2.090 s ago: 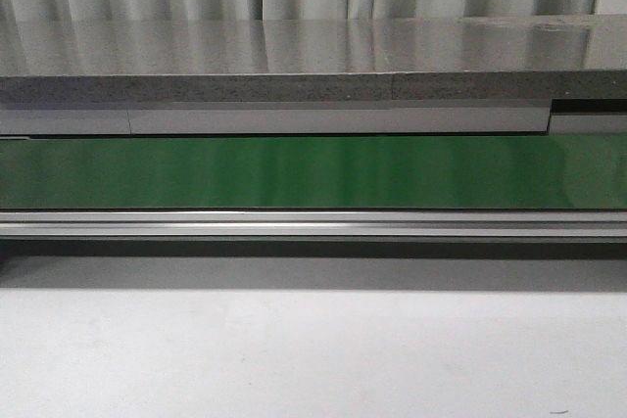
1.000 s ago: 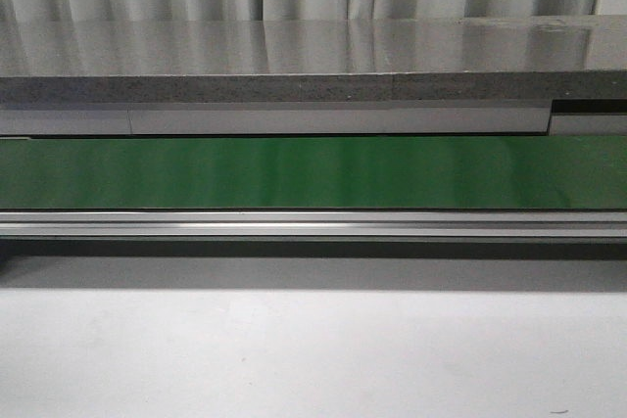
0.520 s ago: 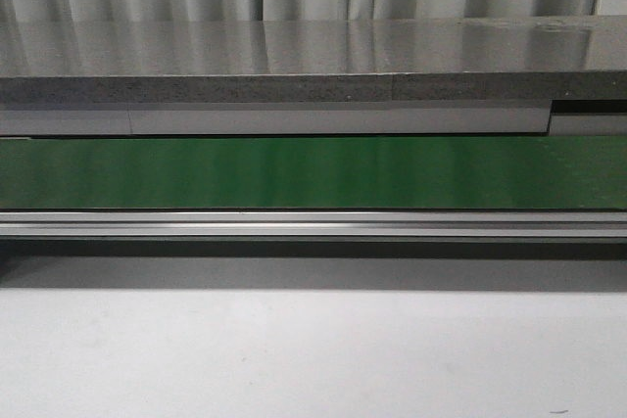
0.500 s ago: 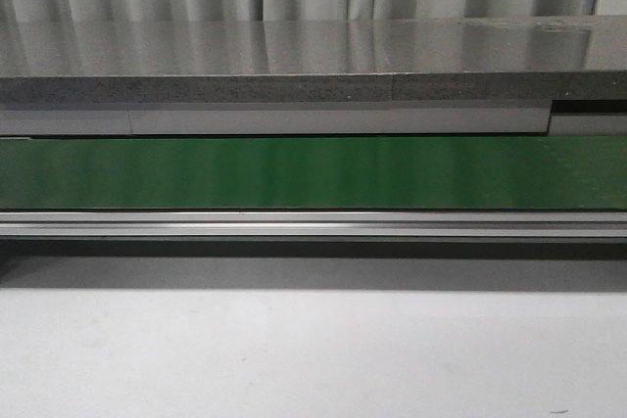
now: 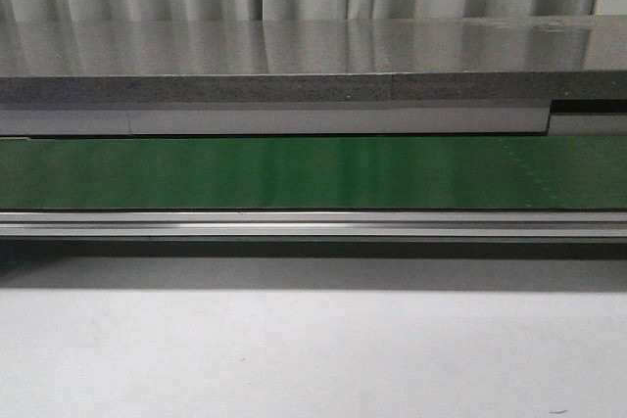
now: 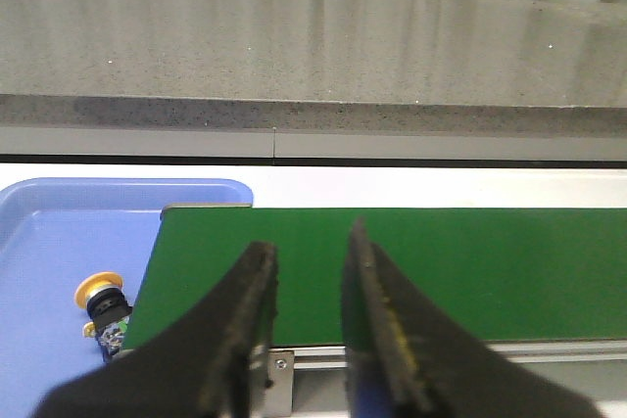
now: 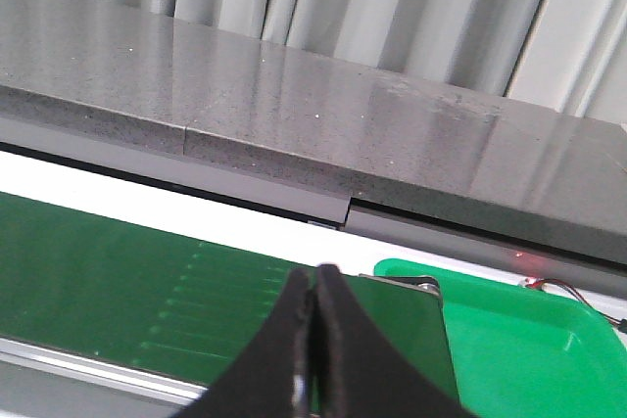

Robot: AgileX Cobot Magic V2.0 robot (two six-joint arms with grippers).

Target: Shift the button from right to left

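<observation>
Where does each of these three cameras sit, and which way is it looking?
Front view: faces forward over the green belt; no robot part shows.
Left wrist view: behind the open left gripper, over the belt's end by a blue tray holding the button.
Right wrist view: behind the shut right gripper, near a green tray.
All share the belt.

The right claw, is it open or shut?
Shut. In the right wrist view the right claw has its two black fingers pressed together with nothing between them, above the green belt.
</observation>
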